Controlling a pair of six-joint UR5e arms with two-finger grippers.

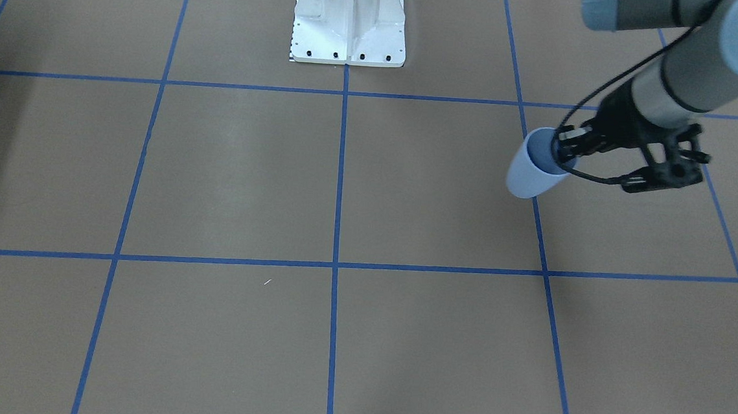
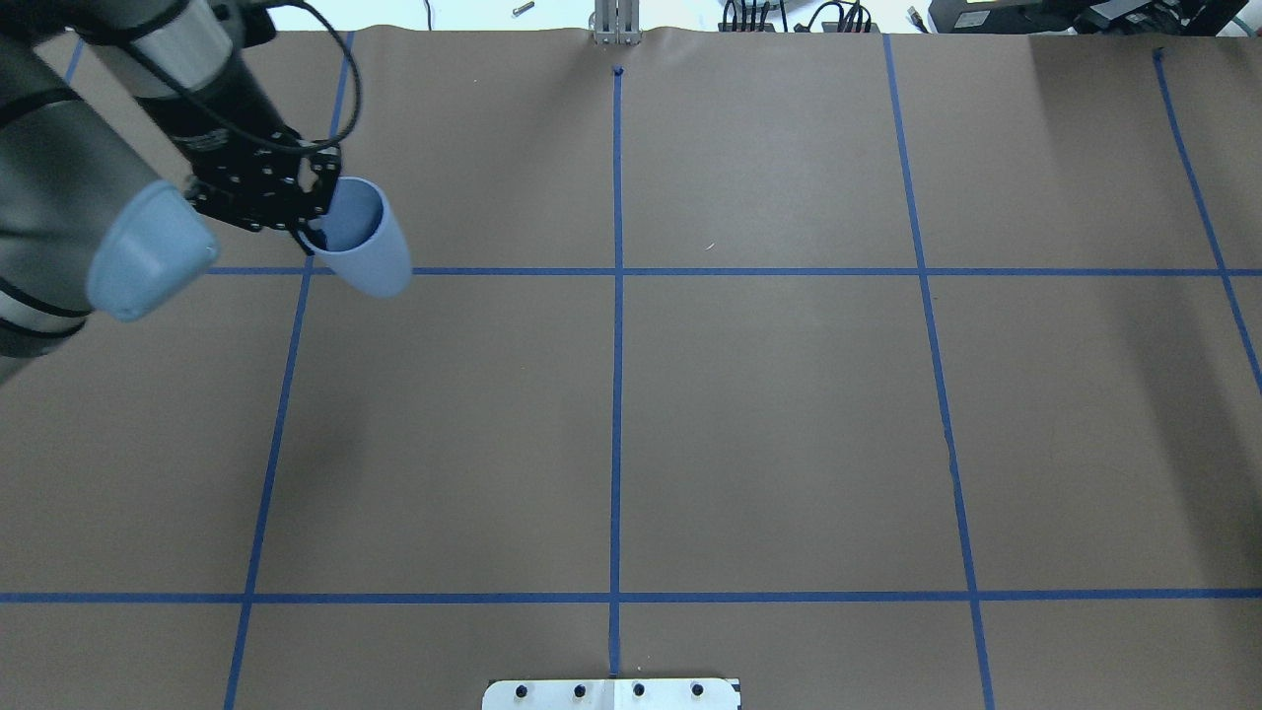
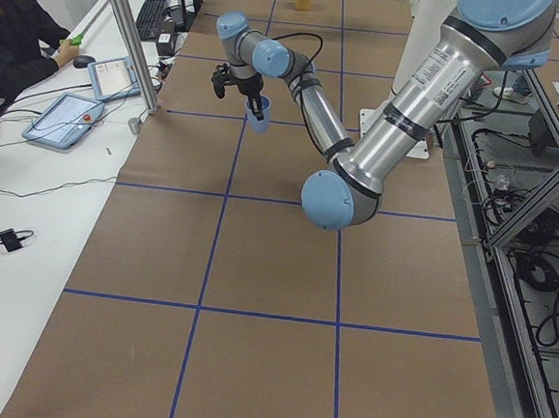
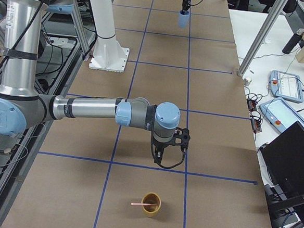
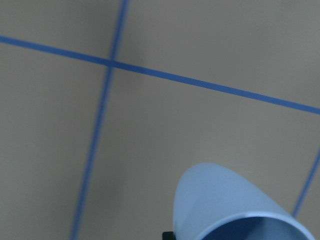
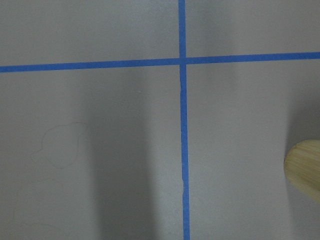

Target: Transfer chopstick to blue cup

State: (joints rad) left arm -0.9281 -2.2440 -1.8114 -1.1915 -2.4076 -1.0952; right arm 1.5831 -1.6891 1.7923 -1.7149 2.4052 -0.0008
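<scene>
My left gripper [image 1: 562, 157] is shut on the rim of the blue cup [image 1: 532, 170], one finger inside and one outside. It holds the cup tilted above the table at the far left [image 2: 367, 248]. The cup fills the bottom of the left wrist view [image 5: 235, 207]. A pale pink chopstick [image 4: 139, 204] leans in a tan wooden cup [image 4: 151, 204] at the table's right end, sticking out over its rim. My right gripper [image 4: 168, 156] hovers above the table a little beyond that cup, pointing down; I cannot tell whether it is open or shut.
The white robot base [image 1: 349, 30] stands at the table's middle edge. Blue tape lines grid the brown table. The wooden cup's side shows at the edge of the right wrist view [image 6: 306, 170]. A metal post [image 4: 261, 38] and tablets [image 4: 287, 84] stand on the operators' side.
</scene>
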